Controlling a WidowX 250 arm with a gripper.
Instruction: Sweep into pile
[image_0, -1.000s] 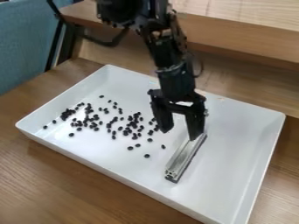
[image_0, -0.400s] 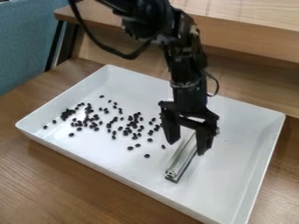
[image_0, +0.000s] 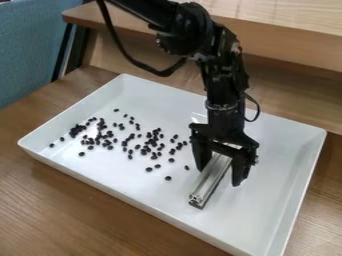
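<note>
I see a smooth, glossy white tray (image_0: 284, 145), plastic by its look, catching glare toward its one o'clock. At four o'clock from its middle, the bar (image_0: 211, 181) looks like bare metal with a soft sheen. My gripper (image_0: 220, 176) reads as black plastic. Grained wood makes the table (image_0: 80, 210) at seven o'clock; matt, woven-looking cloth (image_0: 27, 47) sits at ten.

Brown wood-grain table (image_0: 80, 210) under a white tray (image_0: 280, 165)
</note>
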